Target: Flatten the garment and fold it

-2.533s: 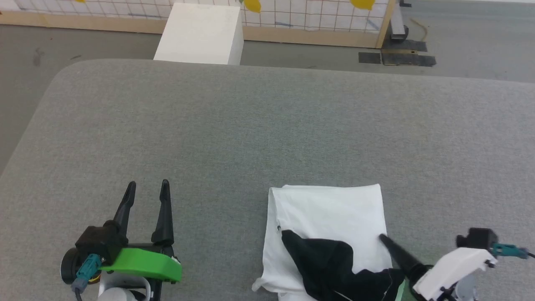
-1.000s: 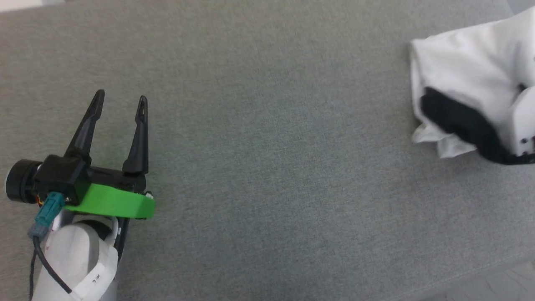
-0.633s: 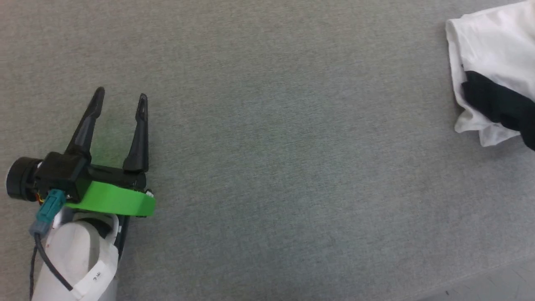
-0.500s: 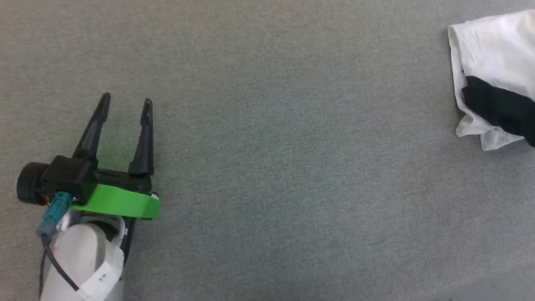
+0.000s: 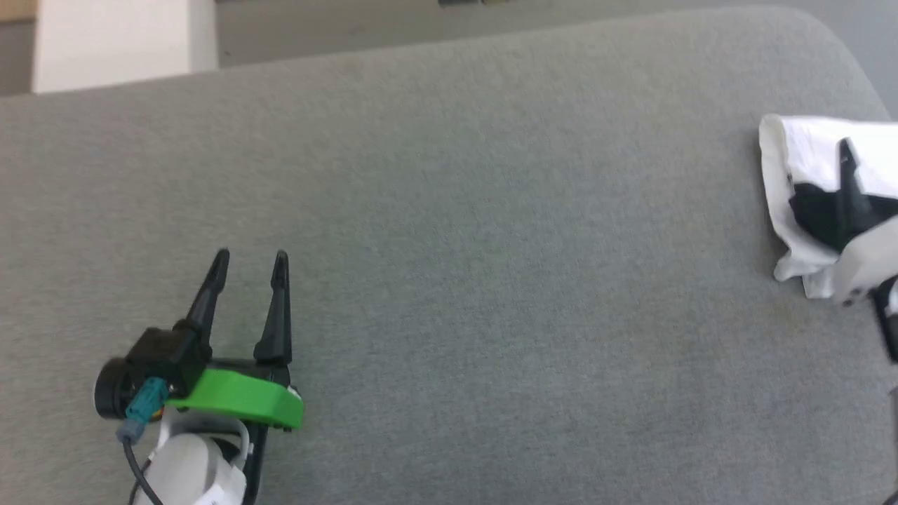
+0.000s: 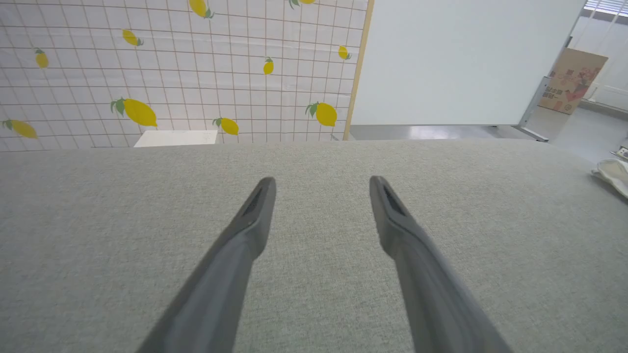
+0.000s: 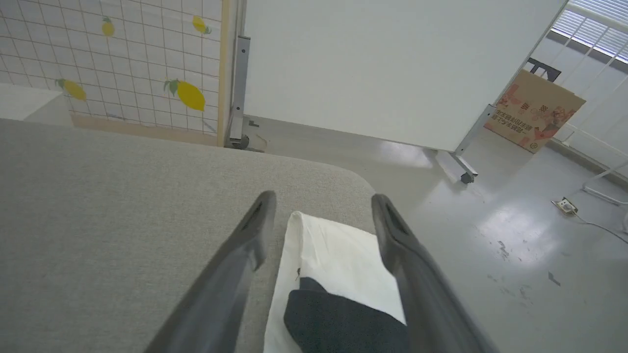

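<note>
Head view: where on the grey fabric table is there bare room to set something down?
Bare: the grey fabric table stretch between the open left gripper and the folded white-and-black T-shirt. Crowded: the right edge, under the open right gripper.

We count one shirt (image 5: pixel 807 151), white and black, lying folded. We count two grippers, a left gripper (image 5: pixel 251 255) and a right gripper (image 7: pixel 322 197). Each has two long dark fingers (image 6: pixel 230 274), so four in all. We count one grey padded table (image 5: pixel 491 210). Beyond it we count one white box (image 5: pixel 112 42), one screen (image 6: pixel 171 73) printed with lemons, one plain white panel (image 7: pixel 392 63) and one cardboard box (image 7: pixel 532 113).
</note>
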Controlling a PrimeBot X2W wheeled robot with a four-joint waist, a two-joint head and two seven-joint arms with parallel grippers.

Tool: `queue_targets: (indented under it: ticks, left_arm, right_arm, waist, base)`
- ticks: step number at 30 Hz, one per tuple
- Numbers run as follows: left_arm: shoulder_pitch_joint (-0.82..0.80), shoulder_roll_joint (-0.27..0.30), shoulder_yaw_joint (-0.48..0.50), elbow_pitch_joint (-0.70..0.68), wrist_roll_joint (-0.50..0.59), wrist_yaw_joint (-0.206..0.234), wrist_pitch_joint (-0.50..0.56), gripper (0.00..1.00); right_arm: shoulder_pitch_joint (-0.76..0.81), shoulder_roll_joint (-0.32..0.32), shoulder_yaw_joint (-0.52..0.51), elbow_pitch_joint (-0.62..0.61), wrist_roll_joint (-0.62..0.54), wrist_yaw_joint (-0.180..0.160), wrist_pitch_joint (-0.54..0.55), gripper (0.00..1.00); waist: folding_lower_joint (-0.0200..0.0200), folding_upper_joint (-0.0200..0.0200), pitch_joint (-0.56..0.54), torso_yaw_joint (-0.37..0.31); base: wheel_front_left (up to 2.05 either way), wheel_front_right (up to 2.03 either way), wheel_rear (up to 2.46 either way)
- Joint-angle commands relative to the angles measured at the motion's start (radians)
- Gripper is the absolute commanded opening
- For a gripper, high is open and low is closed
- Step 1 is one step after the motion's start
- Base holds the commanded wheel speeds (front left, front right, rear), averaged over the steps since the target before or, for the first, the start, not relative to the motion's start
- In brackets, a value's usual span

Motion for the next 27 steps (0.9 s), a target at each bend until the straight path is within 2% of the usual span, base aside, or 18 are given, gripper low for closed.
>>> queue_targets:
  ticks: [1, 6, 10, 15, 27]
  left_arm:
    - [0.015, -0.008, 0.000, 0.008, -0.004, 0.006, -0.009, 1.00]
    - [0.045, -0.031, 0.006, 0.027, -0.012, 0.013, -0.011, 1.00]
    - [0.062, -0.046, 0.013, 0.026, -0.009, 0.016, -0.011, 1.00]
    - [0.081, -0.059, 0.017, 0.029, -0.002, 0.014, -0.011, 1.00]
    - [0.127, -0.079, 0.001, 0.036, 0.026, 0.007, -0.012, 1.00]
  right_arm:
    - [0.043, 0.024, 0.006, -0.046, 0.021, -0.002, -0.023, 1.00]
    - [0.192, 0.107, 0.009, -0.219, 0.071, -0.002, -0.092, 1.00]
    - [0.280, 0.171, 0.012, -0.301, 0.078, -0.002, -0.142, 1.00]
    - [0.367, 0.216, 0.044, -0.339, 0.065, -0.002, -0.193, 1.00]
    - [0.499, 0.258, 0.080, -0.325, 0.020, -0.002, -0.232, 1.00]
  waist:
    - [0.0001, 0.0000, -0.106, 0.077]
    - [0.0001, 0.0000, -0.157, 0.126]
    - [0.0001, 0.0000, -0.185, 0.159]
    - [0.0001, 0.0000, -0.218, 0.196]
    - [0.0001, 0.0000, -0.278, 0.239]
  base:
    - [0.00, 0.00, 0.00]
    - [0.00, 0.00, 0.00]
    - [0.00, 0.00, 0.00]
    - [0.00, 0.00, 0.00]
    - [0.00, 0.00, 0.00]
